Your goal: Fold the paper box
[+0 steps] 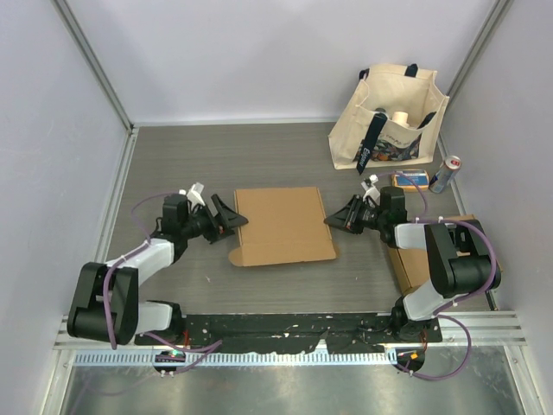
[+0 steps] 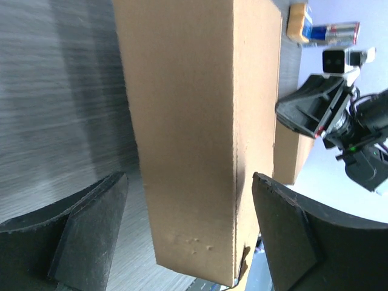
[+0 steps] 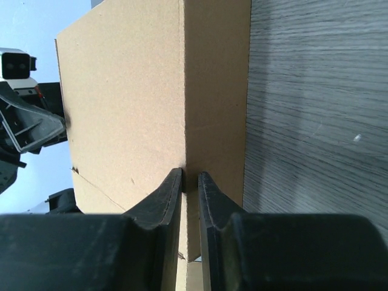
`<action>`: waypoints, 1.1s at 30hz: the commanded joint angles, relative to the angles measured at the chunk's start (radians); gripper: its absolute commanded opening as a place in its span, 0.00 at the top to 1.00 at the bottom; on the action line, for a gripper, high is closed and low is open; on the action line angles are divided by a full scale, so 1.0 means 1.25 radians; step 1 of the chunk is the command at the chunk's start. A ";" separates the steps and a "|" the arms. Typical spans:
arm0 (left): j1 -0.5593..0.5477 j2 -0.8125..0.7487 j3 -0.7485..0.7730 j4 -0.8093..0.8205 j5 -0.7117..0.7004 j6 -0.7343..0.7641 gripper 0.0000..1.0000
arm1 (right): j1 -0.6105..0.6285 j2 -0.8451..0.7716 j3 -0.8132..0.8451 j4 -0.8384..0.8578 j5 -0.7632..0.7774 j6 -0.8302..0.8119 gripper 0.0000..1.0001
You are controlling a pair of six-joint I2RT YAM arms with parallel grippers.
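Paper box point(image 1: 283, 226): lies at mid-tabletop point(image 1: 216, 156), between the two arms.
Left gripper point(image 1: 235, 223): fingers spread wide, level with the box's left edge; the wrist view shows that end of the box between them, neither finger touching it.
Right gripper point(image 3: 190, 179): fingers drawn together, pinching the box's right edge.
Far right corner: tote bag point(image 1: 389, 121), with a can point(image 1: 445, 175) just beside it.

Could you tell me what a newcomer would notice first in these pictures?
A cardboard box lies at the centre of the scene. The right gripper pinches its right edge, while the left gripper gapes open at the opposite end. A cream tote bag stands in the far right corner.
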State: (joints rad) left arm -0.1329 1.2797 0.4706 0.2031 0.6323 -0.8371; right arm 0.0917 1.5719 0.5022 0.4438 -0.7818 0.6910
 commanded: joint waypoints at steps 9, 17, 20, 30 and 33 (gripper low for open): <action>-0.103 0.073 -0.051 0.349 0.027 -0.195 0.19 | -0.007 0.056 -0.012 -0.095 0.148 -0.053 0.79; -0.097 -0.027 -0.026 0.200 -0.021 -0.350 0.48 | 0.034 -0.173 0.074 -0.264 0.300 -0.144 0.39; -0.083 -0.058 -0.005 0.110 -0.004 -0.397 0.61 | 0.125 -0.301 0.213 -0.448 0.448 -0.265 0.23; -0.011 -0.175 0.094 -0.306 0.077 -0.594 0.74 | 0.638 -0.387 0.419 -0.570 0.596 -0.684 0.12; -0.026 -0.171 0.048 -0.289 0.130 -0.757 0.78 | 0.663 -0.365 0.491 -0.645 0.518 -0.716 0.12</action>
State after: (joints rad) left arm -0.1505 1.0790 0.5533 -0.0696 0.6537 -1.5406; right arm 0.8967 1.0714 1.0351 -0.1978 -0.1238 -0.0582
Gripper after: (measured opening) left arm 0.651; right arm 0.882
